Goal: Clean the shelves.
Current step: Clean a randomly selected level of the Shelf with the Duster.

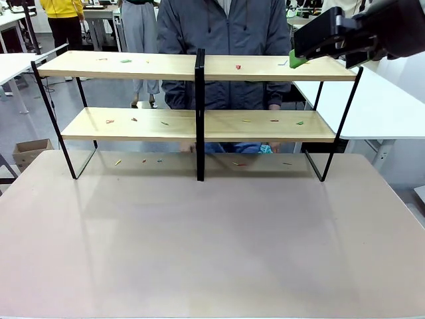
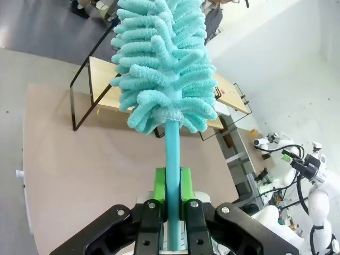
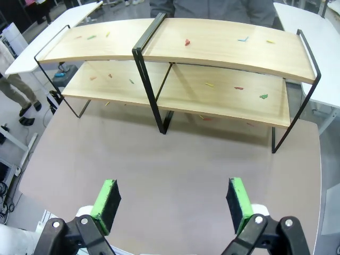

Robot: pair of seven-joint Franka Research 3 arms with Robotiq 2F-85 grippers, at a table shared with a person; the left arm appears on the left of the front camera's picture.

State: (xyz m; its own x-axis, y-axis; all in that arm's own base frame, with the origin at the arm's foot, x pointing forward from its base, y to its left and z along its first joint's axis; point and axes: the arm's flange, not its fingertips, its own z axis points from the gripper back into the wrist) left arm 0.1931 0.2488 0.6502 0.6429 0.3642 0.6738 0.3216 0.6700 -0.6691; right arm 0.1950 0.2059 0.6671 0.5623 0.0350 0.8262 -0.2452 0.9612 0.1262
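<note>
Right now the shelves point(image 1: 133, 65) stand along the far edge of the bench point(image 1: 212, 259). Both boards are dotted with small coloured scraps point(image 1: 238, 67), and a person point(image 1: 226, 33) stands just behind them. The left tool point(image 2: 172, 183) is clamped tight on the handle of a fluffy teal duster point(image 2: 162, 58), whose head points toward the shelves but is clear of them. The right tool point(image 3: 172, 199) hangs above the bench with its green pads spread wide and nothing between them, the shelves well ahead of it.

Duster point(image 2: 162, 69) tip cropped; coloured scraps point(image 1: 238, 67) too small to identify.
</note>
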